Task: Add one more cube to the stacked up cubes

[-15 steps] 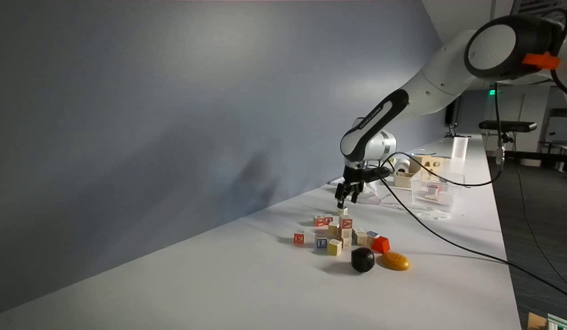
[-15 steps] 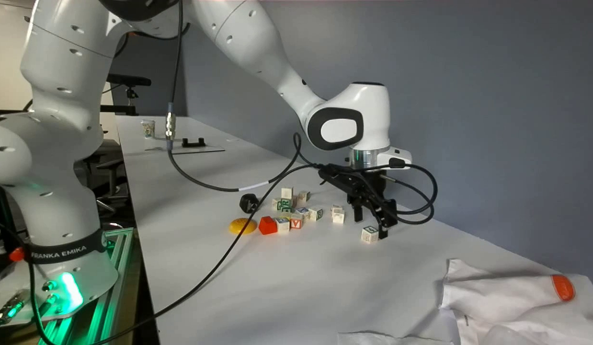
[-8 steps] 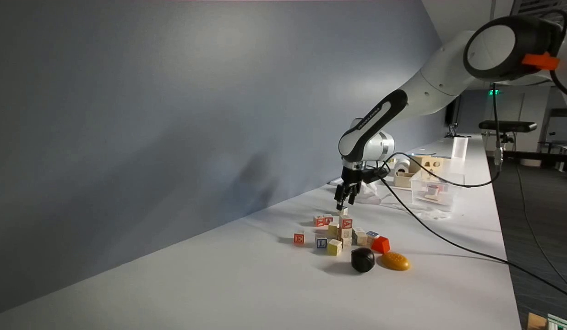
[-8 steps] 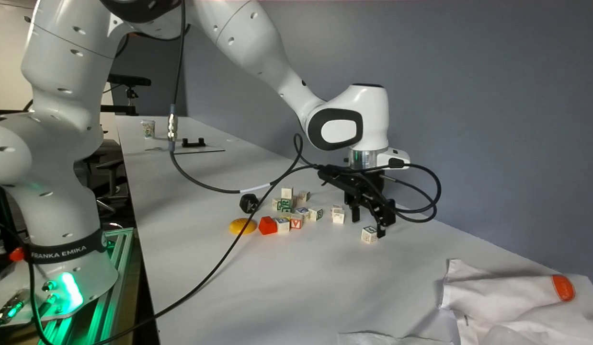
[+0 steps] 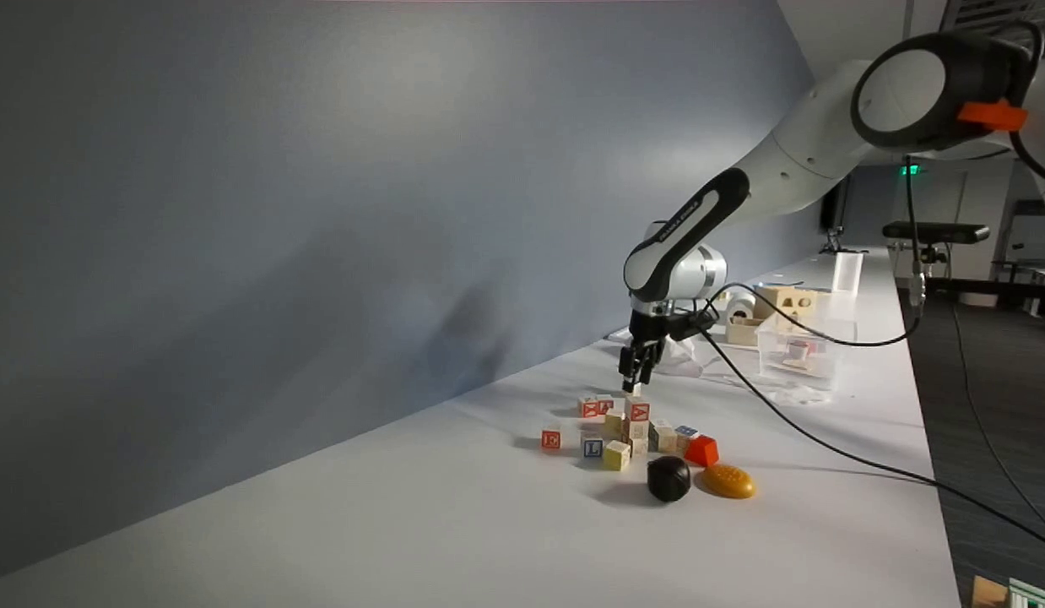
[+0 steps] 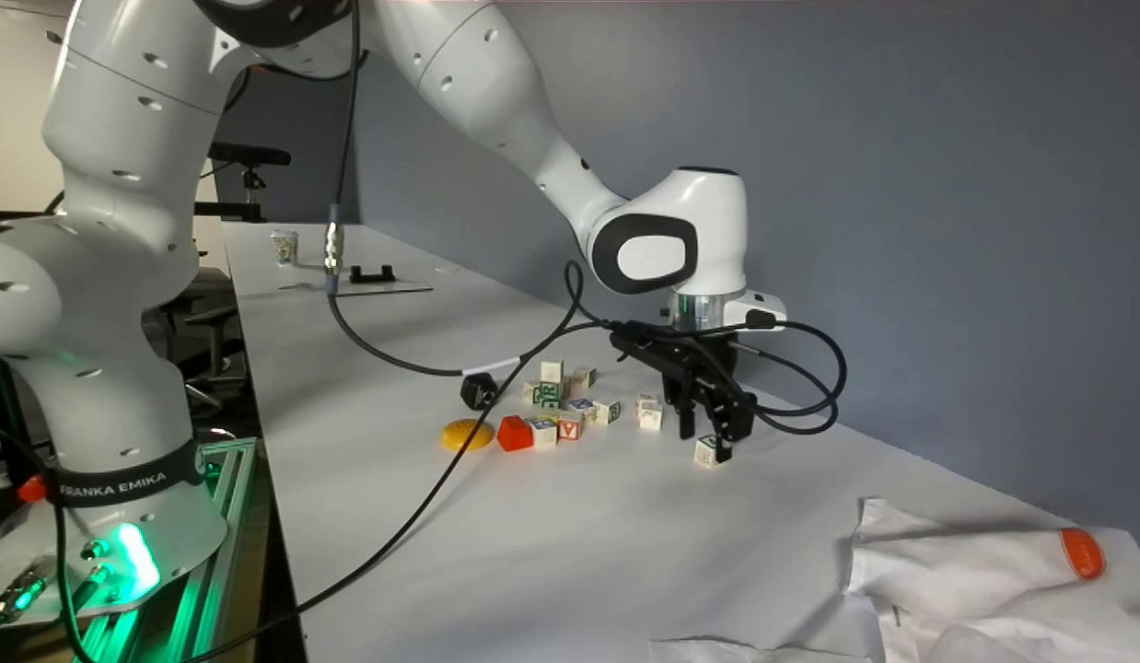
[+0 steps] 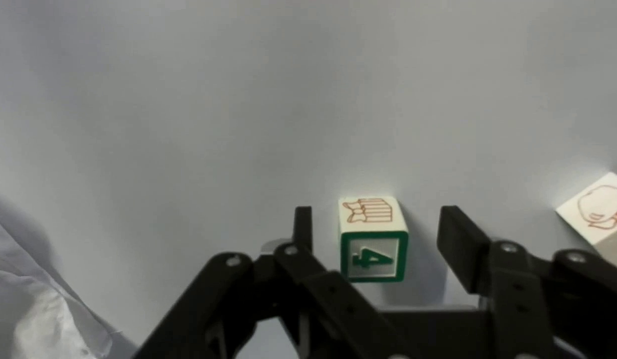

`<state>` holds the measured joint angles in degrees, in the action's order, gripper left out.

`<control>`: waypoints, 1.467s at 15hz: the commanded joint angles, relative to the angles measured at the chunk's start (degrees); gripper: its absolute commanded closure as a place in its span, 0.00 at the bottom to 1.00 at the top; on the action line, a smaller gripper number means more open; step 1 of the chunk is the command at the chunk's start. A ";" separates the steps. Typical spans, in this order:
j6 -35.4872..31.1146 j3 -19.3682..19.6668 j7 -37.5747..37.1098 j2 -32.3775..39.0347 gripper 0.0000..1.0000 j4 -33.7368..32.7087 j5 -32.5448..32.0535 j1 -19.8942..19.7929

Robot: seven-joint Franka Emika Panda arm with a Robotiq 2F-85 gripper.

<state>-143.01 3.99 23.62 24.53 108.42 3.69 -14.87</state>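
Note:
The stacked up cubes form a short column with a red-lettered cube on top, amid loose blocks. The column also shows in an exterior view, partly behind other blocks. A loose cube with a green 4 and a gift drawing stands on the table. It shows in an exterior view, partly covered by a finger. My gripper is open, pointing down over this cube. In the wrist view the cube appears between the fingers, with a gap on both sides. The gripper also shows in both exterior views.
Near the stack lie several loose blocks, a black ball, a red piece and an orange piece. Another cube stands to the wrist view's right. White cloth lies on the table. A cable hangs from the arm.
My gripper has moved down slightly and stayed over the loose cube. Its fingers look closer together than before. The cubes have not moved.

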 commanded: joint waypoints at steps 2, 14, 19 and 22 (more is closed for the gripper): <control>0.63 -0.28 0.35 0.81 0.71 -1.42 -0.80 -0.37; 6.77 -3.03 12.02 -15.10 0.87 7.96 -1.30 0.66; 13.45 -1.81 20.69 -26.48 0.87 14.49 -1.07 3.63; 14.50 -0.47 20.93 -24.80 0.66 12.02 -0.48 5.16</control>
<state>-128.58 1.64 44.65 -0.39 120.60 3.24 -11.59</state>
